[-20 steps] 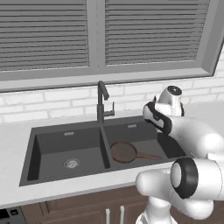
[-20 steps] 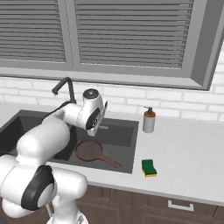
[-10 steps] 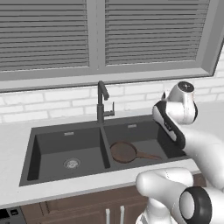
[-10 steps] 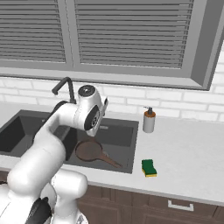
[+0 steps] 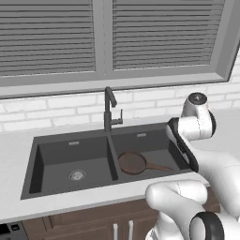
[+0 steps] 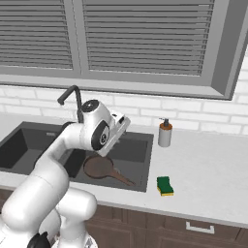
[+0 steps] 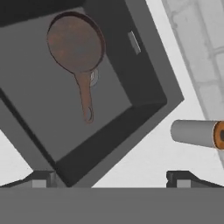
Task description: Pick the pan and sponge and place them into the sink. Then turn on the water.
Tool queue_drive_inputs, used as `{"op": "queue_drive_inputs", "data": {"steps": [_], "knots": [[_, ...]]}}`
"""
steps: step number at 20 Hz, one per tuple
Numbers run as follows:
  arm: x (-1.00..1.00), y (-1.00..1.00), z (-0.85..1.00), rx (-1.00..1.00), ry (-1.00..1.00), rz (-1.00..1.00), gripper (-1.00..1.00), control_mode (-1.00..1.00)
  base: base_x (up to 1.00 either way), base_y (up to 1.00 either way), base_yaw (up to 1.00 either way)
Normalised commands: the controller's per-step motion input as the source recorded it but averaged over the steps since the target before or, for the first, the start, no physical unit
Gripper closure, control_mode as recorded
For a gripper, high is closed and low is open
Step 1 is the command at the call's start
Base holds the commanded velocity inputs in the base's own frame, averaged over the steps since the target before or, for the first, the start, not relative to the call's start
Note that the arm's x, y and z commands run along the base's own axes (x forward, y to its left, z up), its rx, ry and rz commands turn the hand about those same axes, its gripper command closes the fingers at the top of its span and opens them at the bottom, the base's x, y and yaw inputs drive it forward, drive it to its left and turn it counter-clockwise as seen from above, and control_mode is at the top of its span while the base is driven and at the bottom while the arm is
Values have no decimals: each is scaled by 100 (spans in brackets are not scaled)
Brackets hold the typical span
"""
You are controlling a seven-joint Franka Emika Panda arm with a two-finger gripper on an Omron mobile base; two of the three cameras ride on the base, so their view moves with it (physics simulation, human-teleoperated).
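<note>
One frying pan (image 6: 99, 167) lay in the two-basin sink (image 6: 29, 145), one sponge (image 6: 165, 186) on the worktop (image 6: 208, 179), the tool (image 7: 111, 178) spread empty.

You have the pan (image 5: 132, 162) lying in the right basin of the sink (image 5: 47, 157), handle toward the right wall. The faucet (image 5: 109, 110) stands behind the divider. On the counter (image 6: 208, 164) right of the sink, the sponge (image 6: 165, 185) sits near the front edge, the soap bottle (image 6: 165, 132) behind it.
</note>
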Motion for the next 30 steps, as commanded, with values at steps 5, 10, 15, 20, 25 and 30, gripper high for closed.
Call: {"op": "queue_drive_inputs", "data": {"steps": [5, 10, 15, 20, 25, 30], "knots": [[-11, -53, 7, 0, 12, -28, -100, -100, 0, 0, 0], [-46, -61, 0, 9, 3, -23, -100, -100, 0, 0, 0], [-54, -50, 0, 11, 0, -26, -100, -100, 0, 0, 0], [-11, -33, 0, 4, 0, -20, -100, -100, 0, 0, 0], [0, -21, -7, 3, 2, -15, -100, -100, 0, 0, 0], [-4, -23, -18, 12, 5, -14, -100, -100, 0, 0, 0]]}}
